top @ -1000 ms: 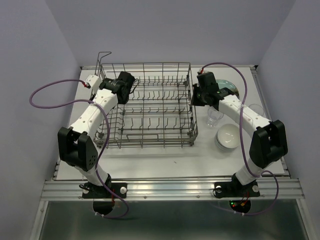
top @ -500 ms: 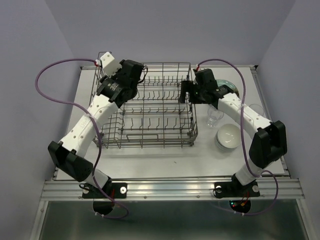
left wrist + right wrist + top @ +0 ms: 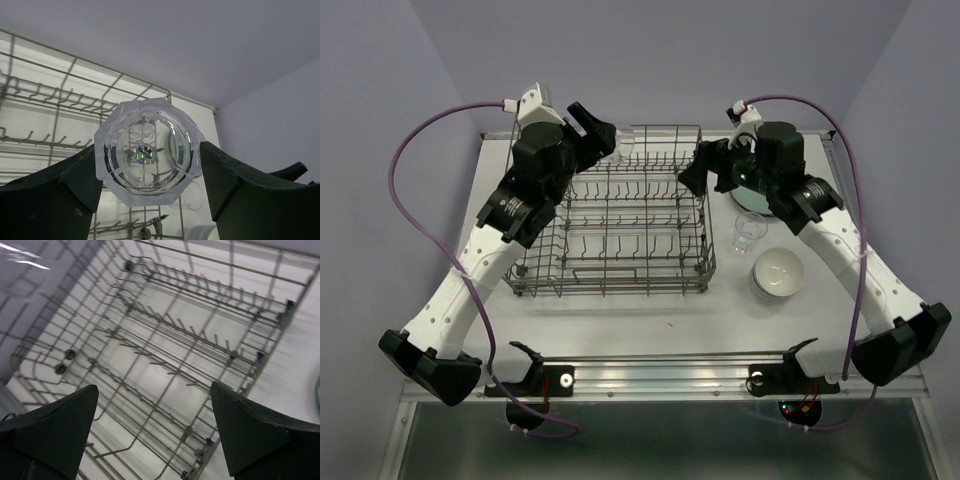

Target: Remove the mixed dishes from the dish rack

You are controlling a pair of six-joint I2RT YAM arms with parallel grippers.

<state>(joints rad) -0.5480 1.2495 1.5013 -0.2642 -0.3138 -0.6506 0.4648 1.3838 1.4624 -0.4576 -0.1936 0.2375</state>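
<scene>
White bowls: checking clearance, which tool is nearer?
Right. The right tool is over the rack's right wall, near the bowls; the left tool, gripping a glass, over its far side.

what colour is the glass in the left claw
Clear, colourless glass; shows best in the left wrist view.

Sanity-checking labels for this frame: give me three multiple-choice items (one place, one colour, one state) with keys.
1. Relative to the dish rack, the glass standing on the table is: A left of it; B right of it; C inside it.
2. The stacked bowls are: A white; B green; C red.
3. The left end effector is: A open and empty; B gripping a clear glass; C gripping a plate.
Key: 1 B, it stands outside the rack's right wall. 2 A, plain white in the top view. 3 B, the wrist view shows the glass clamped on both sides.
</scene>
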